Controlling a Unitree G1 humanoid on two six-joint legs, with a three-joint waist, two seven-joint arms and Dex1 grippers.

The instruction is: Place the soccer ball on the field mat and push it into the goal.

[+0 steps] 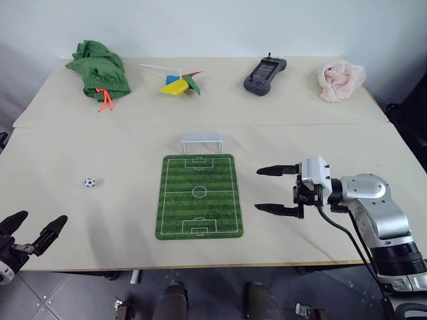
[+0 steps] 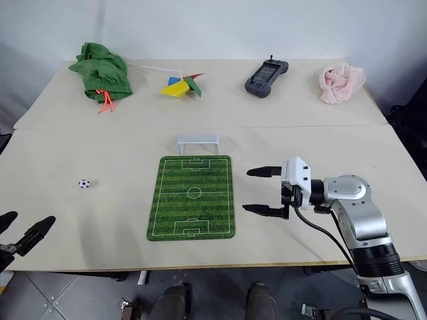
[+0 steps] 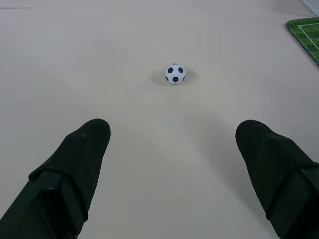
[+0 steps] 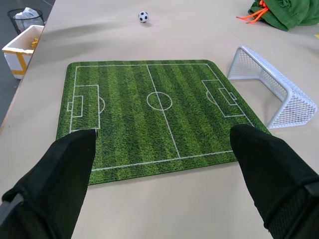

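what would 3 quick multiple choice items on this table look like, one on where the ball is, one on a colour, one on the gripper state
1. Where is the soccer ball?
A. on the bare table, to the robot's left of the field mat
B. inside the goal
C. on the mat's centre circle

2. What colour is the crumpled cloth at the far right of the table?
A. blue
B. pink
C. black

3. How do the left gripper and right gripper stand?
A. both open and empty
B. left shut on the ball
C. right shut on the goal

Answers: 1 A, the ball lies on beige tabletop apart from the mat and the goal. 2 B, the cloth beside the dark handheld controller is pink. 3 A, both pairs of fingers stand spread with nothing between them.
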